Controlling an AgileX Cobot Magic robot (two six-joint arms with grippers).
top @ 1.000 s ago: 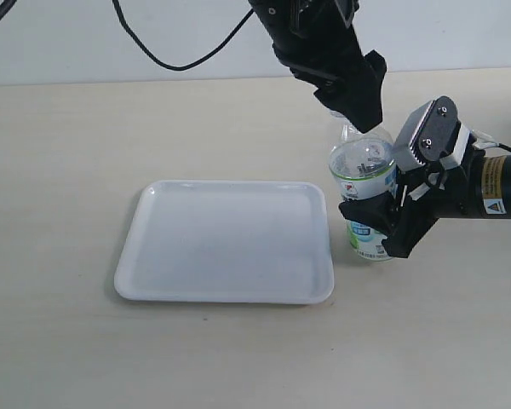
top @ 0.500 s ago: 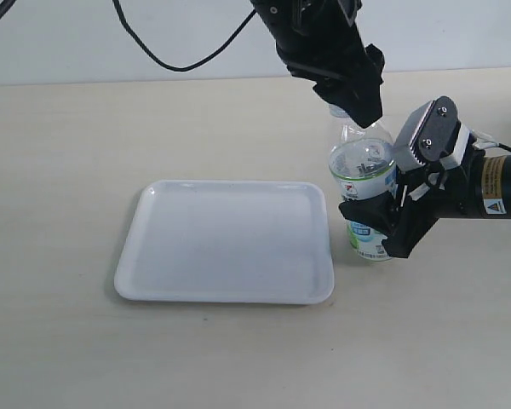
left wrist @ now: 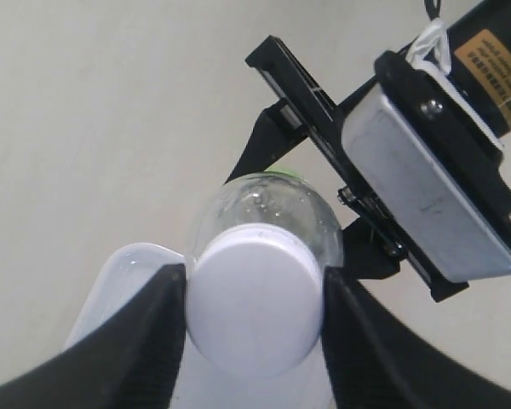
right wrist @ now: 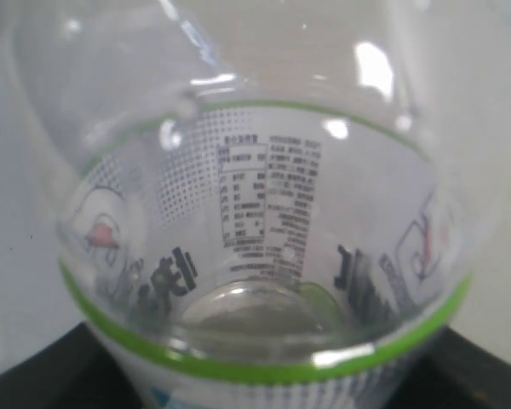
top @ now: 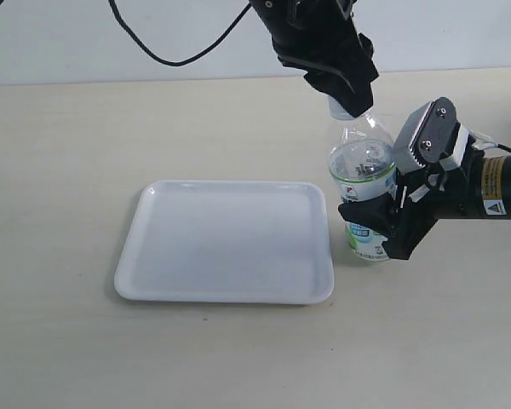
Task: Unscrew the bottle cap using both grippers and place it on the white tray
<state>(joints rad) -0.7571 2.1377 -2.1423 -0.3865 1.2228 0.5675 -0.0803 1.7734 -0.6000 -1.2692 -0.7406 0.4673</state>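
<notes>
The table (top: 77,136) is a pale beige, matt top running back to a light wall (top: 68,43). A white tray (top: 226,243) lies flat on it near the middle. A clear bottle (top: 362,166) stands upright on the table just beside the tray's right rim; whether they touch is unclear

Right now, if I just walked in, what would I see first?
Two robot claws share one small clear bottle: the right gripper clamps its labelled body, while the black left gripper pinches the white bottle cap from above. Beside it, to the left in the exterior view, lies a big white tray.
</notes>
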